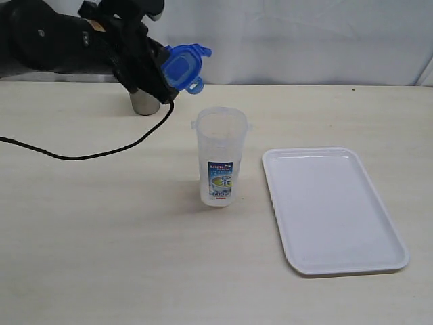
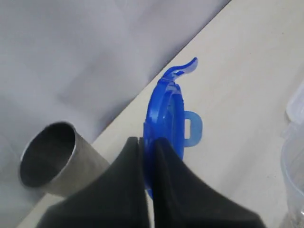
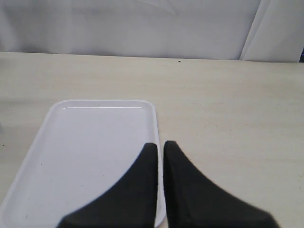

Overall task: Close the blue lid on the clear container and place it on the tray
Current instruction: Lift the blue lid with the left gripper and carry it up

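My left gripper (image 1: 161, 73) is shut on the rim of the blue lid (image 1: 181, 66), holding it edge-on in the air at the back left, above and to the left of the clear container (image 1: 219, 157). In the left wrist view the lid (image 2: 168, 109) stands on edge between the black fingers (image 2: 128, 161), flaps sticking out. The container stands upright and open-topped in the middle of the table, label facing front. To its right the white tray (image 1: 331, 206) lies flat. My right gripper (image 3: 160, 145) is shut on nothing, hovering away from the tray; it does not show in the exterior view.
A grey steel cup (image 1: 144, 103) stands behind the left arm near the table's back edge, seen close beside the lid as a steel cup (image 2: 50, 159) in the left wrist view. A black cable (image 1: 88, 154) trails across the table's left side.
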Motion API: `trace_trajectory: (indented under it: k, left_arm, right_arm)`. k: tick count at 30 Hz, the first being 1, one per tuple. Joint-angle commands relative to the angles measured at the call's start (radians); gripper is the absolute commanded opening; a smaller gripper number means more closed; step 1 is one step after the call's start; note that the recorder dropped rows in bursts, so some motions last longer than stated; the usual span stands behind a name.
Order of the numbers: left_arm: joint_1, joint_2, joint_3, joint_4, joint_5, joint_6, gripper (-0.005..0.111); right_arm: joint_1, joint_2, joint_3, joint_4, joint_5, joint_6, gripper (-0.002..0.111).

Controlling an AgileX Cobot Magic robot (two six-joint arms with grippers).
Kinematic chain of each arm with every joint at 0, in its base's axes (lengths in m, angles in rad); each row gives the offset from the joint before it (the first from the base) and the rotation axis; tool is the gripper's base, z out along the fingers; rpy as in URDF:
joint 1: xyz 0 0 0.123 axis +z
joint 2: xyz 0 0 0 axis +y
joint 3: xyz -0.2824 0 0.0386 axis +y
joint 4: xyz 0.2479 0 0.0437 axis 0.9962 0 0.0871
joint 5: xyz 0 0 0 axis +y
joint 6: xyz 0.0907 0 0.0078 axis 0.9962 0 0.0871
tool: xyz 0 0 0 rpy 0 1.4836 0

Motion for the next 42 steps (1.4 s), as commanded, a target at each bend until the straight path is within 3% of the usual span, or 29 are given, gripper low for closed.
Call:
trace_trajectory:
  k: [1,5,9,15,17,20,24,27,30,32,37,42]
  left_arm:
    - [-0.073,-0.008,-0.007,0.254,-0.047,0.004,0.000]
    - [-0.116,-0.008,-0.007,0.380,-0.110,0.004,0.000]
    - [-0.116,-0.008,-0.007,0.381,-0.169,0.010,0.000]
    - [-0.116,-0.008,-0.007,0.320,-0.254,0.158,0.000]
    - [-0.116,-0.008,-0.007,0.224,-0.285,0.269,0.000]
    - [-0.119,-0.008,-0.007,-0.069,-0.390,0.580,0.000]
    - [-0.149,0.006,-0.007,-0.463,-0.679,1.029,0.000]
    - [-0.161,0.023,-0.007,-0.575,-0.814,1.245,0.000]
    - [-0.161,0.034,-0.007,-0.605,-0.906,1.281,0.000]
    - [-0.161,0.037,-0.007,-0.646,-0.878,1.281,0.000]
    - [-0.171,0.048,0.002,-0.715,-0.635,1.281,0.000]
    - [-0.230,0.079,0.004,-0.682,-0.628,1.281,0.000]
  right_arm:
    - [-0.006,-0.004,0.003,0.002,0.002,0.004,0.005]
    - [-0.006,-0.004,0.003,0.002,0.002,0.004,0.005]
    - [-0.006,-0.004,0.003,0.002,0.002,0.004,0.005]
    - [-0.006,-0.004,0.003,0.002,0.002,0.004,0.005]
    - [-0.006,-0.004,0.003,0.002,0.002,0.004,0.005]
    - [-0.006,-0.004,0.003,0.002,0.002,0.004,0.005]
    - [-0.006,-0.004,0.003,0.002,0.002,0.004,0.005]
    - [-0.006,-0.004,0.003,0.002,0.002,0.004,0.005]
    - [-0.006,-0.004,0.003,0.002,0.002,0.004,0.005]
    - [-0.006,-0.004,0.003,0.002,0.002,0.004,0.005]
    - [-0.006,-0.004,0.003,0.002,0.002,0.004,0.005]
    - [-0.006,-0.004,0.003,0.002,0.002,0.004,0.005]
